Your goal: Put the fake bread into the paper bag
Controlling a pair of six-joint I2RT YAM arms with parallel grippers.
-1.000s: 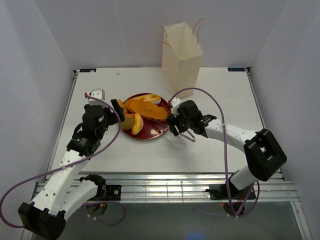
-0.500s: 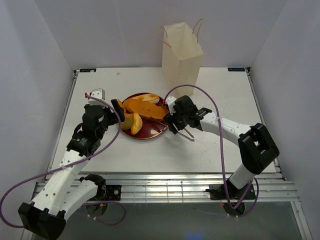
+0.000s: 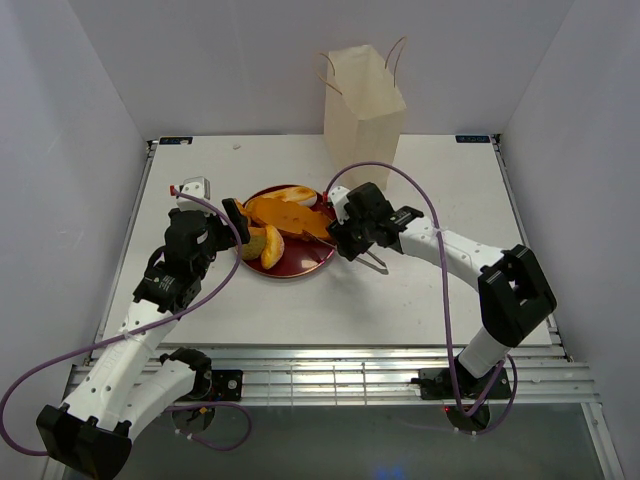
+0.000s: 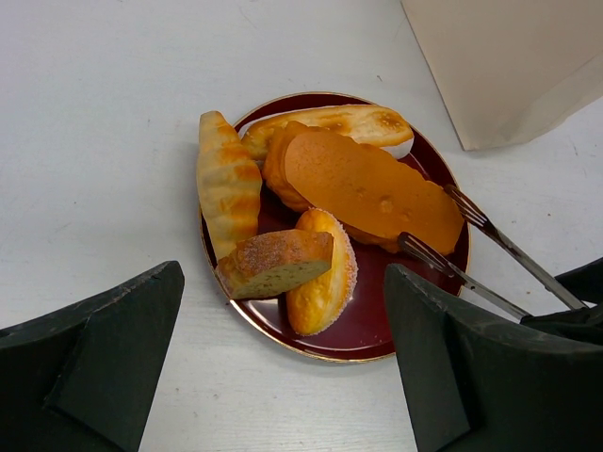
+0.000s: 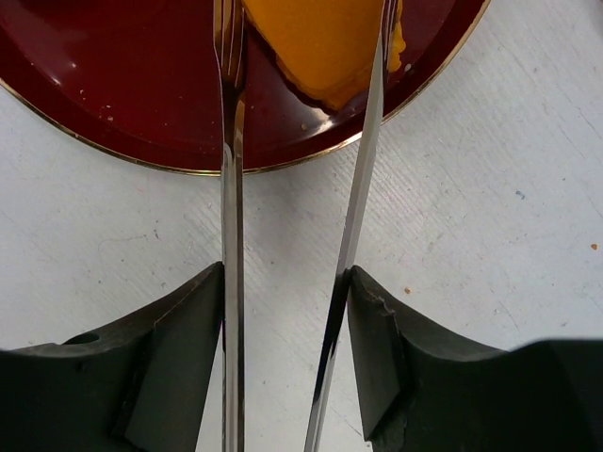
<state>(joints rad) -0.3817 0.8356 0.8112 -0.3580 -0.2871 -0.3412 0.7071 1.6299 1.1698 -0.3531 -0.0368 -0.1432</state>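
The fake bread lies piled on a dark red plate point(image 3: 310, 262): a flat orange slice point(image 4: 367, 188), a long roll point(image 4: 226, 184), a cut wedge point(image 4: 273, 264), a sugared oval point(image 4: 325, 282). My right gripper point(image 5: 287, 282) is shut on thin metal tongs point(image 5: 231, 188). Their two arms reach over the plate rim point(image 5: 122, 85) and flank the end of the orange slice point(image 5: 325, 38). My left gripper point(image 4: 283, 377) stands open at the plate's left edge, holding nothing. The paper bag point(image 3: 364, 120) stands upright behind the plate.
The bag's lower corner point(image 4: 509, 66) is close behind the plate's far right rim. White walls close in the table on the left, right and back. The right arm's purple cable point(image 3: 420, 190) arcs over the table in front of the bag.
My right gripper has closed further on the tongs at the plate's right rim, and the tong arms have drawn closer together around the orange slice. The left arm has stayed still.
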